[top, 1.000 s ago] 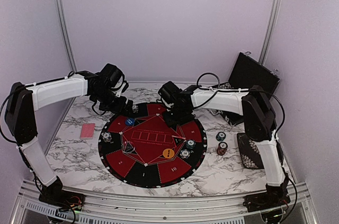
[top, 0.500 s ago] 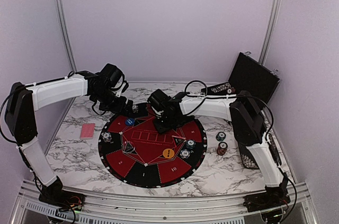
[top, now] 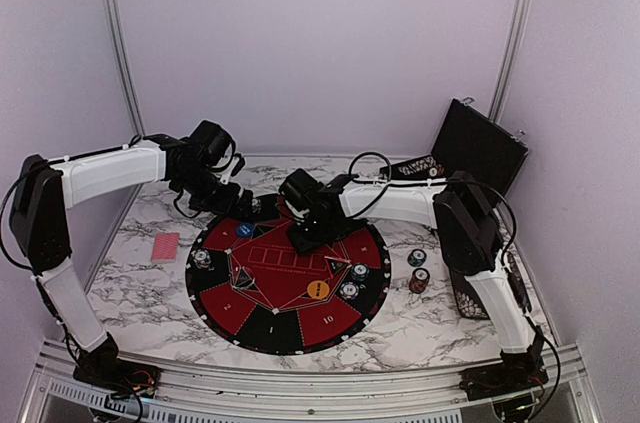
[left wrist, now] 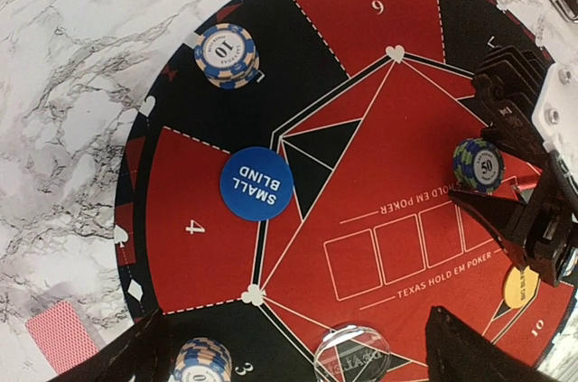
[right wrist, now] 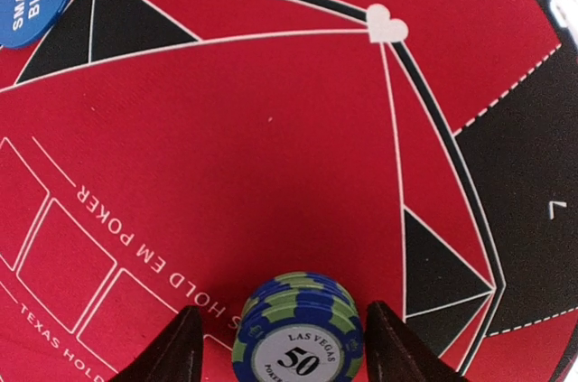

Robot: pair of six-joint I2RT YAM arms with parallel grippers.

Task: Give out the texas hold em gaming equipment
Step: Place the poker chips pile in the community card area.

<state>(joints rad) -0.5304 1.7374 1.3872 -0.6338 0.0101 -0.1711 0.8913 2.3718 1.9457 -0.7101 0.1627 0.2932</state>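
While the left gripper (left wrist: 289, 359) is held wide open and empty above the round red-and-black poker mat (left wrist: 208, 256), the blue-and-green striped chip stack (right wrist: 300, 328) is seated on its red centre, flanked by the right gripper's (right wrist: 282, 346) parted fingers, presumably for release

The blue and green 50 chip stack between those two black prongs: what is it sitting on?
The chip stack rests on the red centre of the round poker mat, between the right gripper's open fingers, by the "Texas Hold Em Poker" lettering. The felt directly beneath it is covered.
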